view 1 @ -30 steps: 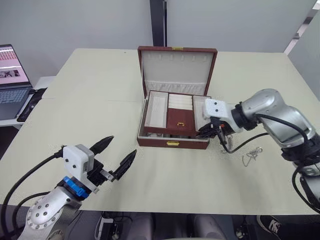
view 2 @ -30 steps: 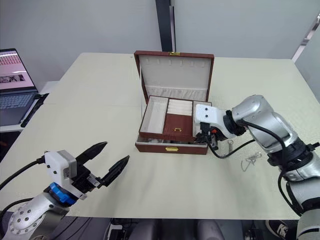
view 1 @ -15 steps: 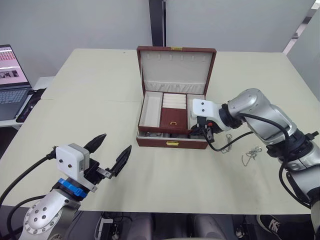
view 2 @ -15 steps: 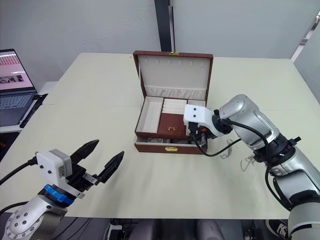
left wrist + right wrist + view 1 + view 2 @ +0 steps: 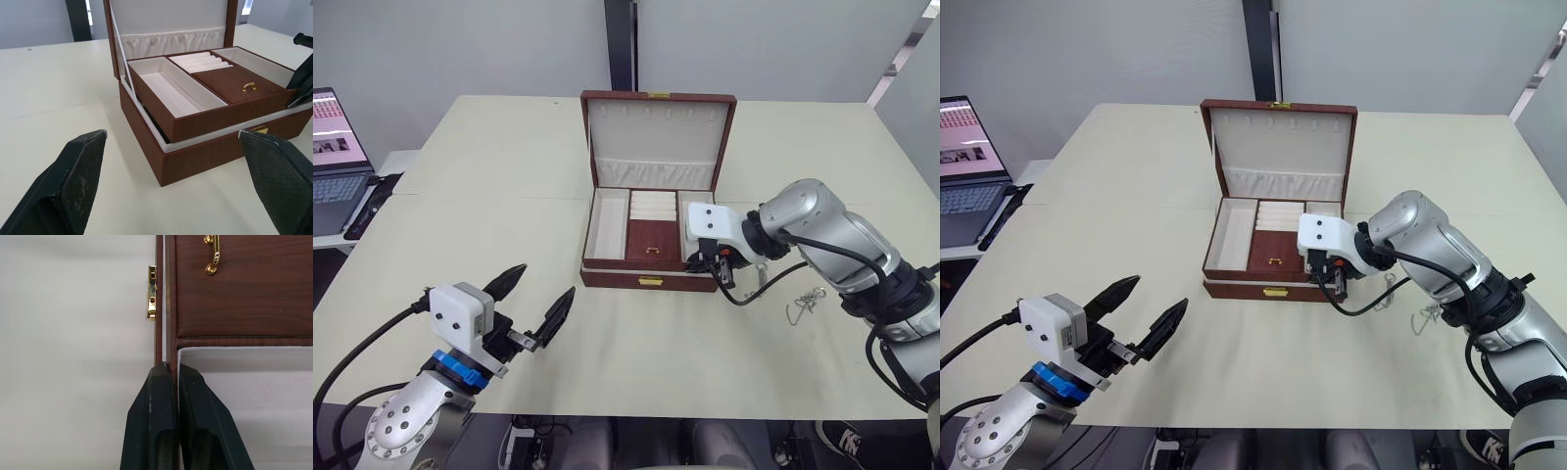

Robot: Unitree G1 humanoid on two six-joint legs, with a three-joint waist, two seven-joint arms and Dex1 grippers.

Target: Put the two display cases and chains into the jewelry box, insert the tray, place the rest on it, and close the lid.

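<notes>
Wood-grain brown covers the jewelry box (image 5: 651, 279), a rectangular case sitting mid-table with a small gold clasp on its front wall; its lid (image 5: 660, 137) stands upright behind, lined in cream with a gathered fabric pocket and a row of small hooks; no lettering or brand mark can be read on any of it. Set into the box is the tray (image 5: 205, 93), shallow and cream-lined in three sections; the middle one has padded ring rolls and a smooth brown panel with a gold pull; in the left wrist view its rim stands proud of the box wall. The right gripper (image 5: 171, 382) has its two tapered black fingers pressed together, pinching the tray's thin front wall at the right-hand section. The left gripper (image 5: 536, 304) hovers over bare table near the front edge, well apart from the box, its textured black fingers spread wide with nothing between them. Thin silver chains (image 5: 806, 302) lie loosely tangled on the pale matte table (image 5: 489, 176), to the right of the box; a laptop (image 5: 335, 157) sits off the table's left side.
</notes>
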